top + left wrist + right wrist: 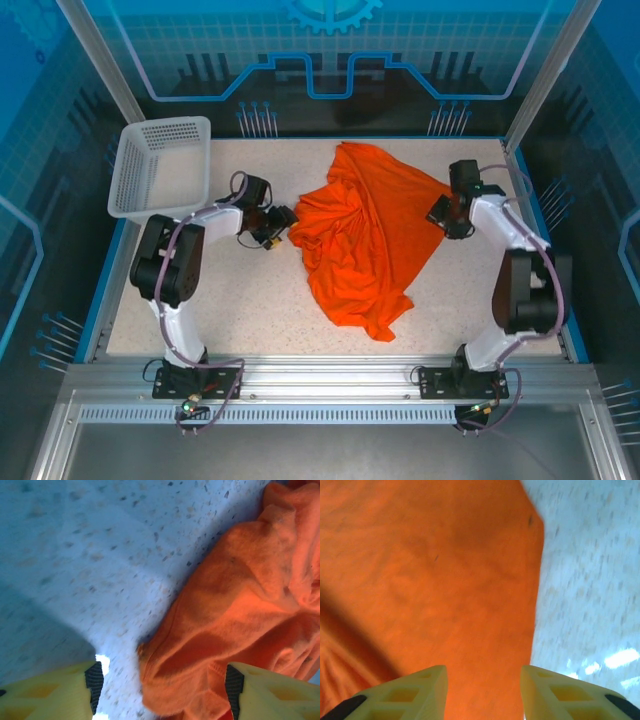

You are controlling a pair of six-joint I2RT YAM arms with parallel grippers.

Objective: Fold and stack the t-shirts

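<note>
1. The t-shirt [365, 235] lies crumpled in the middle of the counter [230, 290], reaching toward the upper centre of the top view. It is bunched at its left edge, smoother on the right, and not yet spread flat.
2. The left tool [160, 690] is wide open at the shirt's left edge. In the wrist view, a rumpled lump of hem sits between its fingers, toward the right one, and nothing is clamped.
3. The right tool [485, 690] is also open. It hovers over smooth cloth just inside the shirt's right edge and holds nothing.
4. Risk on the left: the lump looks several layers thick. Closing here could catch more than one layer, so a pull would drag a wad instead of opening the shirt.
5. Risk on the right: the cloth is flat against the counter. The fingers may slide over it or press into the counter without gathering any fabric.
6. If only one side takes hold, the shirt will likely slew sideways and wrinkle further.
7. The basket [160, 165] sits at the upper left, well apart from the shirt but close to the left arm. A wide elbow swing could nudge it.
8. Nothing else lies between the tools and the cloth.
</note>
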